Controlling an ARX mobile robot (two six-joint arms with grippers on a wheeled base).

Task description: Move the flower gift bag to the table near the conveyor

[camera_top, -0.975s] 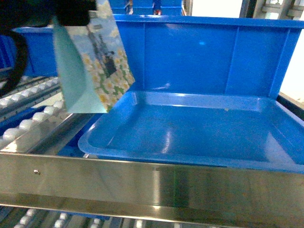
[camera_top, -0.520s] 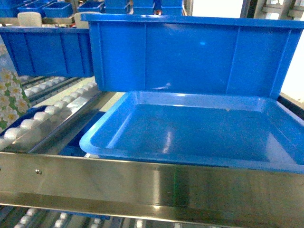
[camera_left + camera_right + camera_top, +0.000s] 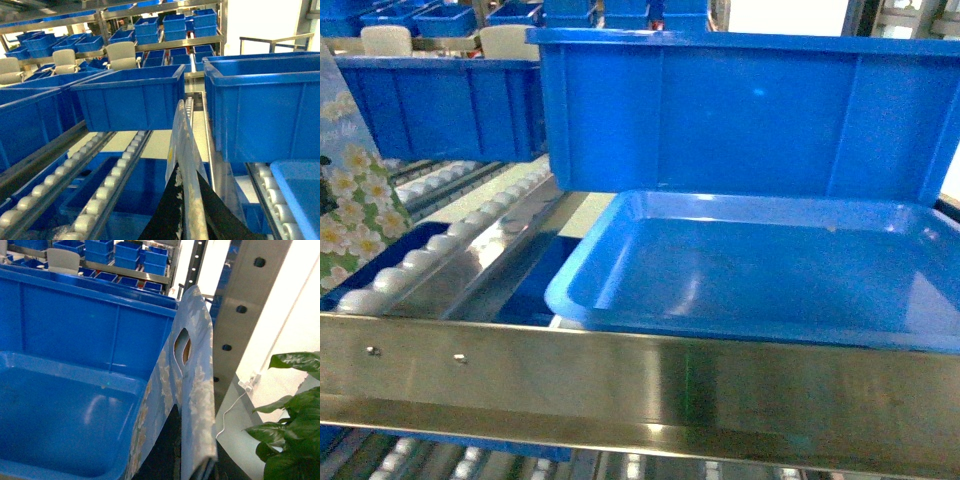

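A: Where is the flower gift bag (image 3: 345, 190) seen?

B: At the far left edge of the head view, only a slice of it, printed with white daisies on pale blue and green, hanging beside the conveyor (image 3: 440, 245) lane of white rollers. In the left wrist view its thin top edge (image 3: 182, 150) is seen end-on, rising between two dark fingers.

A: How is the left tool (image 3: 187, 212) set?

B: It is closed onto the bag's upper edge, the paper pinched between the fingers. A second patterned bag (image 3: 187, 375), with an oval handle cut-out, is pinched in the same way by the right tool (image 3: 192, 467), just beside the blue tray (image 3: 65, 415).

A: Can any writing or brand be read?

B: None can be made out; the print on both bags is too blurred for lettering to be told.

A: What lies around them?

B: A shallow blue tray fills the middle of the head view, with a deep blue bin (image 3: 740, 110) standing behind it and a shiny steel rail (image 3: 640, 385) running across the front. More blue bins (image 3: 130, 97) are ranged on the roller lanes and on racks behind. A green leafy plant (image 3: 292, 425) is seen at the right of the right wrist view, next to a perforated steel post (image 3: 245, 305).
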